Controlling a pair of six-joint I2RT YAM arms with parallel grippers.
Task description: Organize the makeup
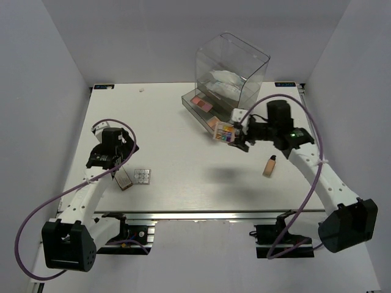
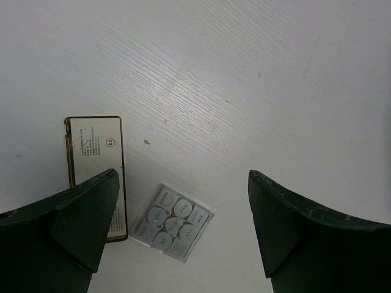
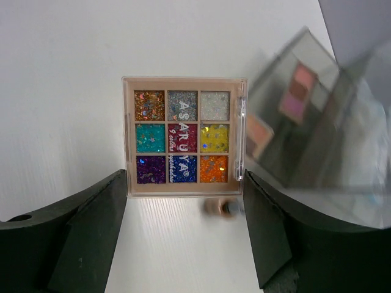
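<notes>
Makeup spread over white table (image 1: pixel 183 159), one piece up in the air. Nearest, at front left: white grid palette (image 2: pixel 172 223) flat on table, nine round and square pans in three rows, turned slightly askew. Just beside it on its left, a thin gap between, flat labelled case (image 2: pixel 95 146), gold-rimmed, white label up, lower end hidden behind a finger. Left gripper (image 2: pixel 183 177) hanging over both, jaws spread wide, nothing between them, touching neither piece.

Farther in, on right half: tan foundation bottle (image 1: pixel 269 166) lying on its side, dark cap pointing away, alone, near right arm.

Beyond that, right gripper (image 3: pixel 184 174) above table, jaws set wide and clamped on glitter palette (image 3: pixel 183 135) by its two side edges. Nine coloured squares under clear lid, face toward wrist camera, shadow on table below.

Just behind it, grey drawer (image 1: pixel 193 112) sticking out from foot of clear box (image 1: pixel 232 64), with pink palette (image 1: pixel 200 101) lying in it. Peach palette (image 1: pixel 213 124) at drawer's near end, blurred in wrist view; inside or resting on top, hard to tell.

At far edge, clear box upright, white packets (image 1: pixel 223 82) inside; number impossible to tell.
</notes>
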